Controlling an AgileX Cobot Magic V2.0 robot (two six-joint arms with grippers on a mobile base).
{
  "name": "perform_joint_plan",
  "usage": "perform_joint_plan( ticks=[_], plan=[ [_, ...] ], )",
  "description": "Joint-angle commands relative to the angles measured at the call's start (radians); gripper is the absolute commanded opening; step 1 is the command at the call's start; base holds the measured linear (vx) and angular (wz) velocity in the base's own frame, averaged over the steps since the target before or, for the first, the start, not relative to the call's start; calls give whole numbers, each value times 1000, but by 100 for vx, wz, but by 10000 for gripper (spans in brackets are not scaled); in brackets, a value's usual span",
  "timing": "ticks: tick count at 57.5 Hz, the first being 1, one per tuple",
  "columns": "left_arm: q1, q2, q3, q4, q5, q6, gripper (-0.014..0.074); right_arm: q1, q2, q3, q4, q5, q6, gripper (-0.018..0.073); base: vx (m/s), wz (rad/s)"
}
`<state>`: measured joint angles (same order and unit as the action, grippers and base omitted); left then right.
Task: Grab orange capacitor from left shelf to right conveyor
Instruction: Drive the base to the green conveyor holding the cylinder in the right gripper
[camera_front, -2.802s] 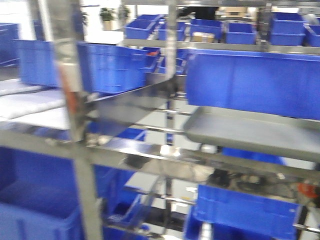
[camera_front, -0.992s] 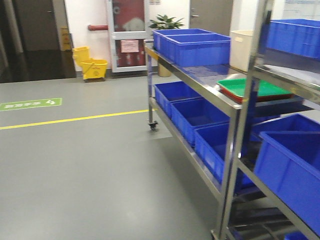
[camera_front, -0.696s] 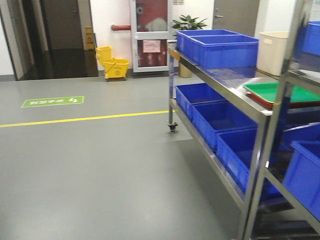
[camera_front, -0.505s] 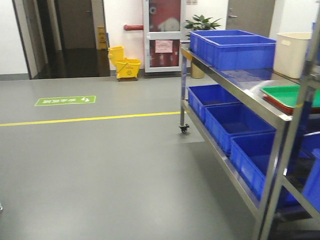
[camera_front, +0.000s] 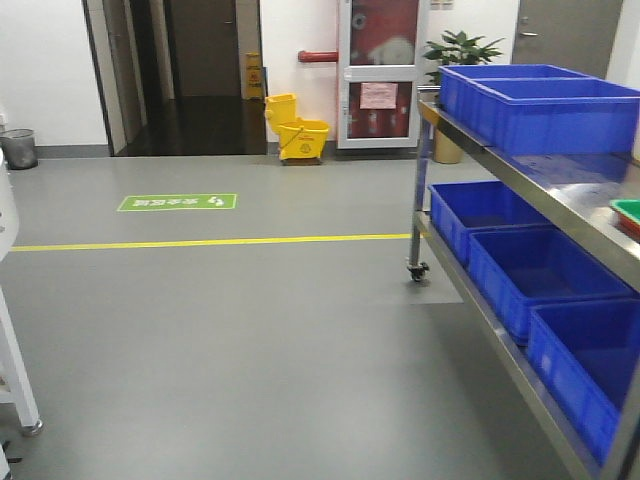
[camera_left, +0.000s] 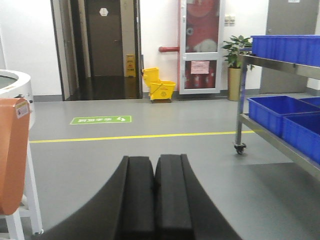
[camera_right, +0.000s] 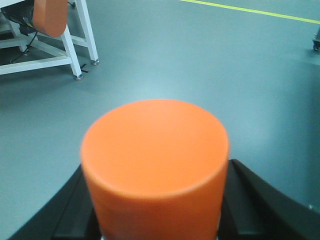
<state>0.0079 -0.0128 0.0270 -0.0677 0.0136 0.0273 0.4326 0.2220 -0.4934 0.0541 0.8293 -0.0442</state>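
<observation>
We held the orange capacitor over the grey floor.
Our right hand (camera_right: 165, 206) gripped the orange capacitor (camera_right: 155, 160) between its black fingers (camera_right: 260, 200), above the bare grey floor (camera_right: 200, 60). Our left hand (camera_left: 155, 195) was clenched with nothing in it. A steel rack (camera_front: 565, 192) with blue bins (camera_front: 530, 270) stood on the right, and a yellow mop bucket (camera_front: 300, 135) sat far off by the wall.
</observation>
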Motion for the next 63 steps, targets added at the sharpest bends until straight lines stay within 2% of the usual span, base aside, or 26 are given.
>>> perform_joint_plan(
  ticks=[1,29,63],
  plan=[
    [-9,-12,32,-6,-82,-1,-6,-5,8,-27,-3,-78,0,270,30,20],
    [-9,-12,32,-6,-82,-1,-6,-5,8,-27,-3,-78,0,270,31,31],
    [-9,-12,32,-6,-82,-1,-6,-5,8,-27,-4,-78,0,270,28,51]
  ],
)
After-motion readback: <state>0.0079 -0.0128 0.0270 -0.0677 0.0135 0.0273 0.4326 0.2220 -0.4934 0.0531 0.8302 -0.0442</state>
